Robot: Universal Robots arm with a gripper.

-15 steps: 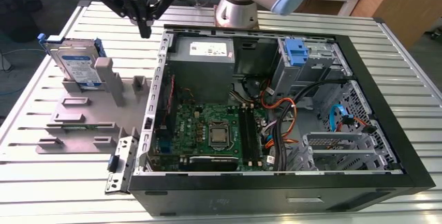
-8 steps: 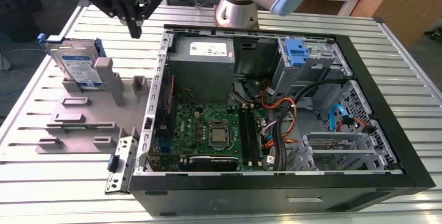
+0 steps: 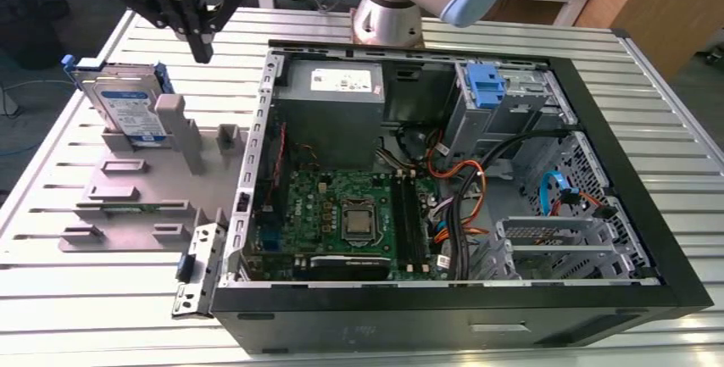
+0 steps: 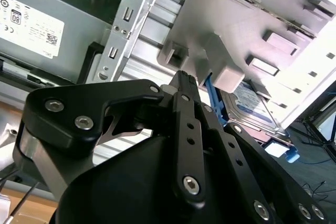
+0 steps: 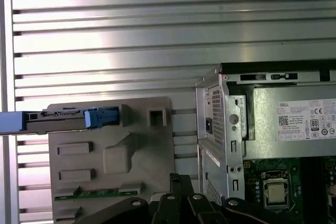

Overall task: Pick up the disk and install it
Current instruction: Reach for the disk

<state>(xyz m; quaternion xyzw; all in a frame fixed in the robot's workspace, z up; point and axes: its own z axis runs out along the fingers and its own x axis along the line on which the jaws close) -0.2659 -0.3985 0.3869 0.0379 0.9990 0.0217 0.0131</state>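
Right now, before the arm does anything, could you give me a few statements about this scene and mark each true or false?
1. The disk stands on edge in the grey holder, outside the computer case. True.
2. The gripper is holding the disk. False: it hangs above the table, shut on nothing and apart from the disk.
3. The computer case lies with its side open, and its circuit board is showing. True.
4. The grey power supply box sits on the grey holder. False: it is inside the computer case.
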